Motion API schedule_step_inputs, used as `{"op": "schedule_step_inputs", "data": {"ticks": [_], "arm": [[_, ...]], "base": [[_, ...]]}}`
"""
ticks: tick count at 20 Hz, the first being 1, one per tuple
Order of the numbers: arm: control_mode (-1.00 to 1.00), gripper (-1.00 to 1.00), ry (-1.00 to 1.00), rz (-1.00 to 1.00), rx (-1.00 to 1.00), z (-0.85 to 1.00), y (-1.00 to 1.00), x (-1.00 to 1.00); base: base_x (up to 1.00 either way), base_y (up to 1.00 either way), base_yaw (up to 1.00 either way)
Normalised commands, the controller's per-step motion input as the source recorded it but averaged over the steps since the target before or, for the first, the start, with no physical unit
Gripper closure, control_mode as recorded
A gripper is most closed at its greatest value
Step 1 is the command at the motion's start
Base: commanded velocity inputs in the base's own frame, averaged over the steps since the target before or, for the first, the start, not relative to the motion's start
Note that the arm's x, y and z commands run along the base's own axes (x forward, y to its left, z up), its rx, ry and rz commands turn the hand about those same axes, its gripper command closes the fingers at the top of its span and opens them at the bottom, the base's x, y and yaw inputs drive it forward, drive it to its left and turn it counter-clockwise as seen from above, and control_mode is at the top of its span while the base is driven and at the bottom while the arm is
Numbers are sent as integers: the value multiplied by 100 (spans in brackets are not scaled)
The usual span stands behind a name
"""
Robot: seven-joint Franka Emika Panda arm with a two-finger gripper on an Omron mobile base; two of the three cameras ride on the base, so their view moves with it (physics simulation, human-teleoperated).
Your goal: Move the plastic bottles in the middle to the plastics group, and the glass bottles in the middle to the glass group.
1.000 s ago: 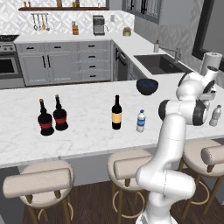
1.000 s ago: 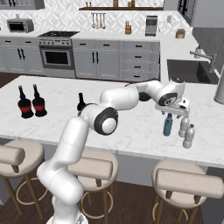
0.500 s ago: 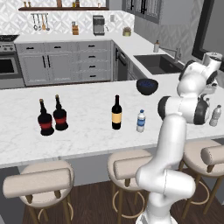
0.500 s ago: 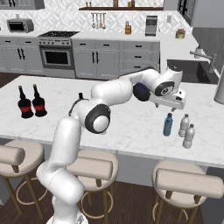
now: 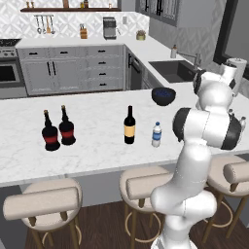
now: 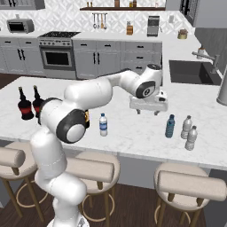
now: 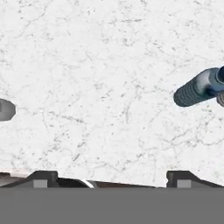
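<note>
My gripper [image 6: 147, 112] hangs open and empty over the marble counter [image 6: 133, 133], left of the blue-tinted plastic bottle [image 6: 170, 126]. That bottle stands beside two greyish-clear plastic bottles [image 6: 189, 132]. In the hand view my gripper [image 7: 113, 179] looks straight down at bare marble, with the blue-tinted bottle [image 7: 197, 87] off to the right. The clear bottle with a blue label [image 5: 156, 134] stands mid-counter next to the slim wine bottle [image 5: 129, 126]. Two bulbous red-labelled glass bottles [image 5: 58, 131] stand at the counter's left.
A dark bowl [image 5: 163, 96] sits behind the middle bottles, and a white paper-towel roll [image 5: 236, 70] stands at the far right. Padded stools [image 6: 186, 186] line the near edge. The sink [image 6: 195, 71] lies behind.
My gripper has lifted off the blue-tinted bottle and swung left, away from it. The bottle stays standing beside the greyish-clear bottles.
</note>
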Motion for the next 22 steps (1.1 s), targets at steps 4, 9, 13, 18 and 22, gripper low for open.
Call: {"op": "schedule_step_inputs", "data": {"ticks": [4,9,13,18,22], "arm": [[-100,-100,8,35,-17,5,100,-74],[-100,-100,4,32,-9,15,100,-58],[-100,-100,-3,25,1,16,100,-18],[-100,-100,-7,13,7,45,87,-2],[-100,-100,-3,0,5,26,27,22]], "base": [[0,0,0],[0,0,0],[0,0,0],[0,0,0],[0,0,0]]}}
